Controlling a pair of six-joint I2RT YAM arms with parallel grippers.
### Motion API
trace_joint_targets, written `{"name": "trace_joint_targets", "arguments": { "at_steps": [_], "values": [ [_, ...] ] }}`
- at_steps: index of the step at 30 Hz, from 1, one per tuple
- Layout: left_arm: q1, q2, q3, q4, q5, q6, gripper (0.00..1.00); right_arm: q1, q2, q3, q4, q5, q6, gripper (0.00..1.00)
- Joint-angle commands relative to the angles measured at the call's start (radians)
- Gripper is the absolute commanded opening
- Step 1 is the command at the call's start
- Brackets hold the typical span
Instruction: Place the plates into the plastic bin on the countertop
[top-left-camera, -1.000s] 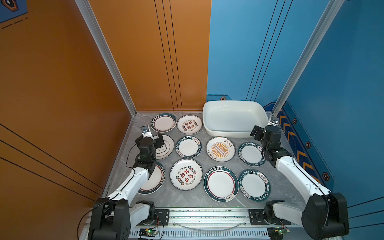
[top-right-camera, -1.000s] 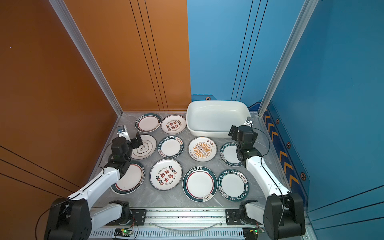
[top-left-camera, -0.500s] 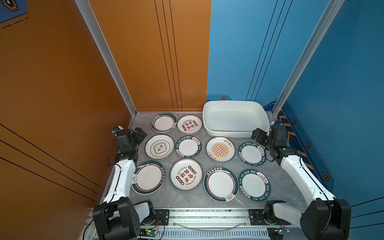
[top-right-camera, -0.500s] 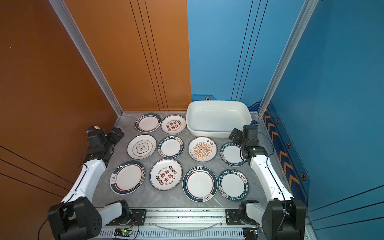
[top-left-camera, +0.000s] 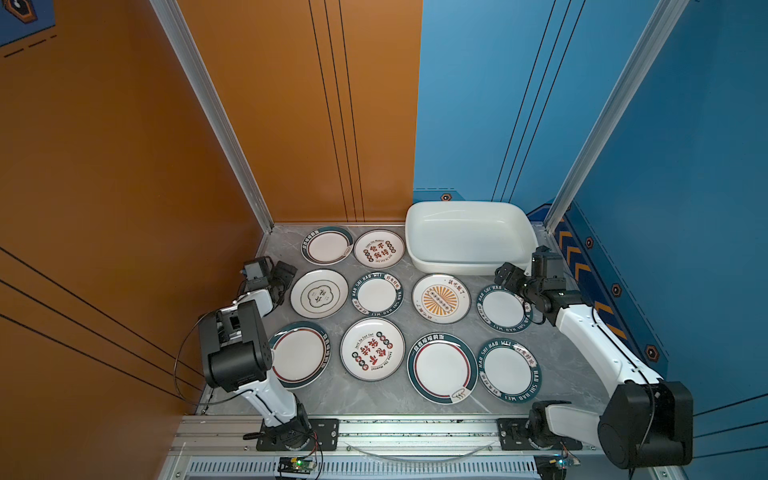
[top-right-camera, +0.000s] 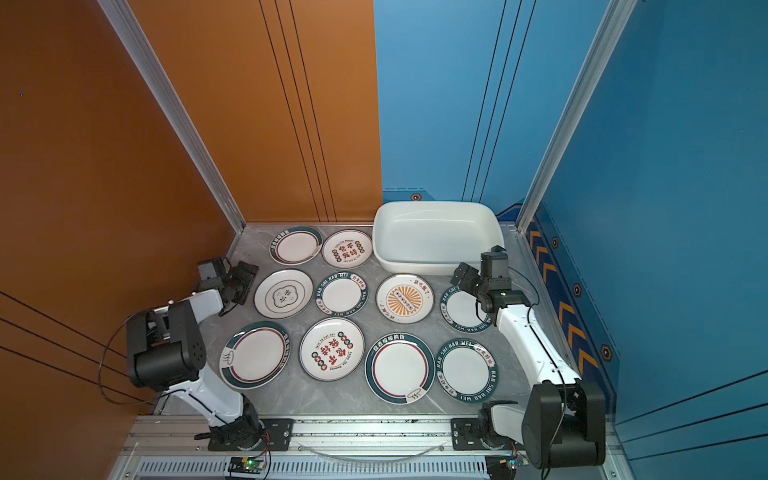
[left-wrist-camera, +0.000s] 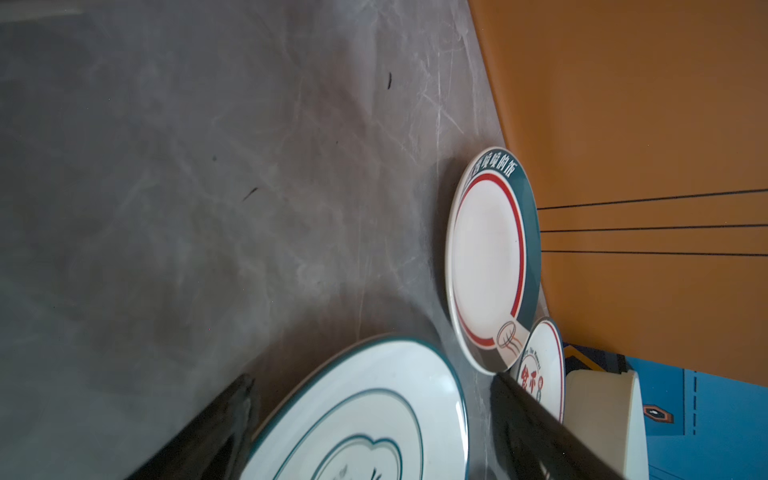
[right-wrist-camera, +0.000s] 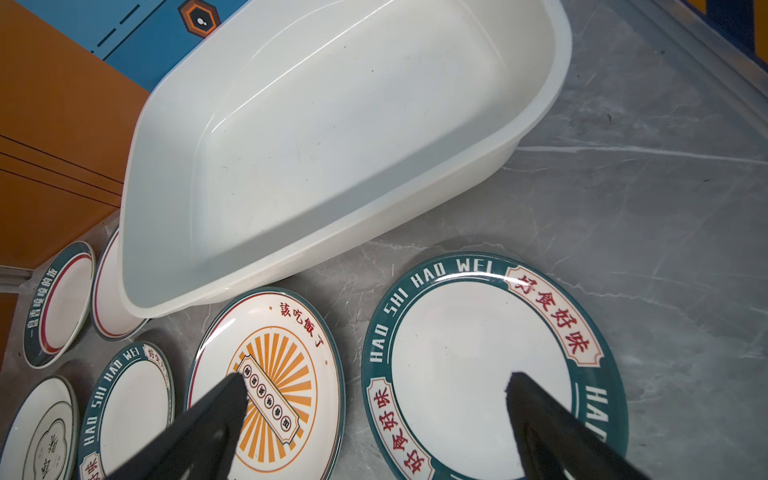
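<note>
A: In a top view the left arm (top-left-camera: 232, 345) is covering the left rim of the near green-rimmed plate (top-left-camera: 301, 355).
B: And the right gripper (top-left-camera: 500, 278) is hanging over the lettered plate (top-left-camera: 503, 311), hiding part of its far rim.
A: In the right wrist view the plastic bin (right-wrist-camera: 291, 124) is hiding most of a red-ringed plate (right-wrist-camera: 104, 291), and the picture's edge is cutting through the sunburst plate (right-wrist-camera: 291, 332).
B: The left wrist view is cropping the cloud-emblem plate (left-wrist-camera: 374, 395). One finger (left-wrist-camera: 532, 415) of the left gripper (left-wrist-camera: 372, 376) is blocking the red-character plate (left-wrist-camera: 544, 353), and the countertop (left-wrist-camera: 124, 166) is looking blurred.
</note>
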Motion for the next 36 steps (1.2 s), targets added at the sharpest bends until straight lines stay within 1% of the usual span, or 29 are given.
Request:
{"name": "trace_joint_targets", "arguments": {
  "at_steps": [1, 8, 13, 14, 15, 24, 36],
  "values": [
    [-0.006, 0.074, 0.114, 0.033, 0.068, 0.015, 0.88, -0.004, 0.023, 0.003, -0.024, -0.029, -0.015, 0.99],
    [-0.011, 0.241, 0.258, -0.012, 0.093, 0.078, 0.87, -0.014, 0.046, 0.005, -0.029, -0.038, -0.026, 0.99],
    [-0.032, 0.324, 0.354, -0.063, 0.101, 0.121, 0.87, -0.02, 0.06, 0.005, -0.035, -0.045, -0.033, 0.99],
    [-0.038, 0.337, 0.372, -0.073, 0.1, 0.128, 0.84, -0.021, 0.063, 0.006, -0.036, -0.047, -0.034, 0.99],
    [-0.042, 0.347, 0.384, -0.078, 0.096, 0.13, 0.83, -0.022, 0.065, 0.006, -0.037, -0.047, -0.034, 0.99],
    [-0.058, 0.449, 0.471, -0.08, 0.113, 0.132, 0.76, -0.025, 0.073, 0.013, -0.058, -0.057, -0.036, 0.99],
    [-0.075, 0.547, 0.541, -0.082, 0.154, 0.148, 0.55, -0.026, 0.072, 0.018, -0.097, -0.055, -0.045, 0.99]
  ]
}}
